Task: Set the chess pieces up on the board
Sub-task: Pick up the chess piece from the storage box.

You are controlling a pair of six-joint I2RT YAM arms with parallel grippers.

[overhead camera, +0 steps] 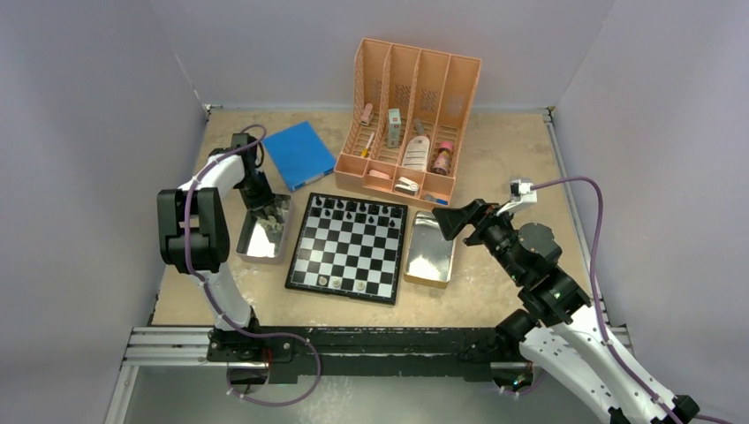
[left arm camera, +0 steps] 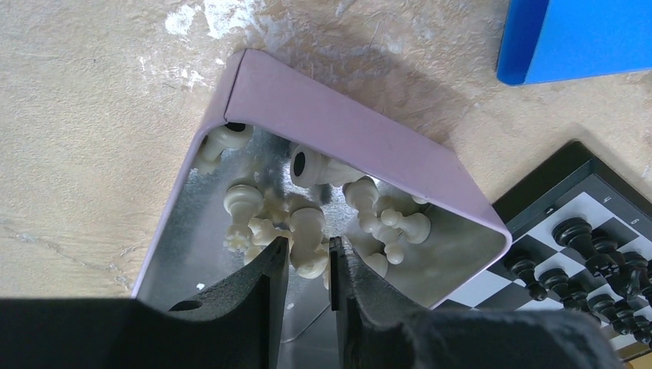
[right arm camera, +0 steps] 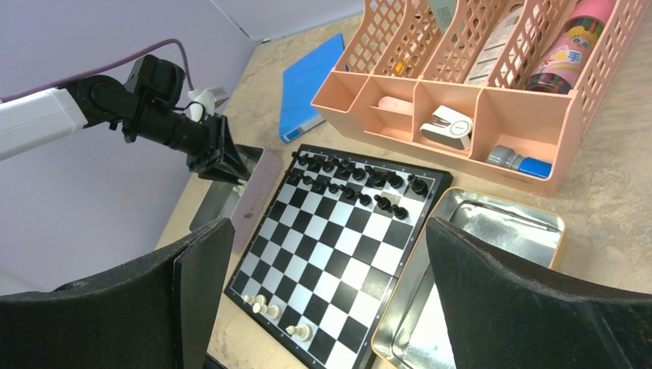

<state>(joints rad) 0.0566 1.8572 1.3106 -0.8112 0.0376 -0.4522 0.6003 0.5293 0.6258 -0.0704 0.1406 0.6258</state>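
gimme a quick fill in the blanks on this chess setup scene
1. The left gripper reaches into the metal tray of ___ chess pieces.
2. The black pieces stand along the chessboard edge nearest the peach ___.
3. The right gripper has its jaws wide ___.
Missing words: white; organizer; open.

- We see a blue book point(overhead camera: 300, 155) lying flat just left of a peach organizer point(overhead camera: 462, 97) on the tan table point(overhead camera: 508, 150).
- We count two metal trays: a silvery one point(overhead camera: 241, 240) and a gold-rimmed one point(overhead camera: 430, 258).
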